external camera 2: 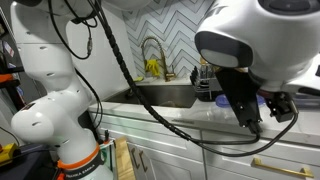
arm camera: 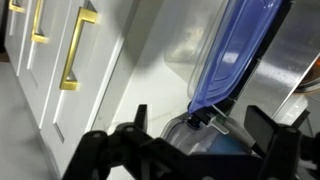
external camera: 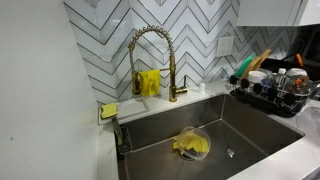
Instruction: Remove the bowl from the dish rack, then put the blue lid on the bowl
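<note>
Gripper [arm camera: 192,140], foreground of the wrist view: its dark fingers [arm camera: 105,155] enter at six o'clock and look set wide apart, but whether they pinch anything cannot be told. Between them a blue translucent piece [arm camera: 235,55] lies flat on a clear container, running toward one o'clock. It is probably the lid. White cabinet doors [arm camera: 115,60] with gold handles [arm camera: 75,50] lie at nine to ten o'clock. In an exterior view the dish rack [external camera: 275,88] sits at three o'clock of the sink [external camera: 250,132], and a clear bowl [external camera: 203,138] lies in the basin. No blue bowl is distinguishable in the rack. Judged handling of the bowl: light, thin, smooth plastic, slippery if wet, with a slightly flexible rim. It is best taken across the rim wall, one finger inside and one outside.
</note>
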### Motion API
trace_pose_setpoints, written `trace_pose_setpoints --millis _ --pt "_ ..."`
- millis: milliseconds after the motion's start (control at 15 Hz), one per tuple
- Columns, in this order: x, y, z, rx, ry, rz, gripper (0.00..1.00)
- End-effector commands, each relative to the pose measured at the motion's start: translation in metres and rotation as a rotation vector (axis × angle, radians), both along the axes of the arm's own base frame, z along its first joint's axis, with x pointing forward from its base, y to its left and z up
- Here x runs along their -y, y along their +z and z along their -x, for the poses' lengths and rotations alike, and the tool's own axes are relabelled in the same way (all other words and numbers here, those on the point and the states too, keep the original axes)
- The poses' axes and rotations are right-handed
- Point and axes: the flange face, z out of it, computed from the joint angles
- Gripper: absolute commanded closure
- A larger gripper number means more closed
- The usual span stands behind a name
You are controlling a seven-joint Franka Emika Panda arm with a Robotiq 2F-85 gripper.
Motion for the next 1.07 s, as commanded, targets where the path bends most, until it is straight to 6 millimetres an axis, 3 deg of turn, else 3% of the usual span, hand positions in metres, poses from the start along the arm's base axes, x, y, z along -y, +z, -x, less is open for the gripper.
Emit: trace_pose_setpoints --millis 0,400,667,1000 --pt "-0.017 0.046 0.005 -0.088 0.008 0.163 0.0" --pt "-0.064 0.115 0.008 -0.245 0.026 0.414 0.0" --pt "-0.108 0.174 0.028 -0.365 0.041 0.53 0.0" --pt "-0.151 0.209 0.048 -0.498 0.032 0.534 0.0"
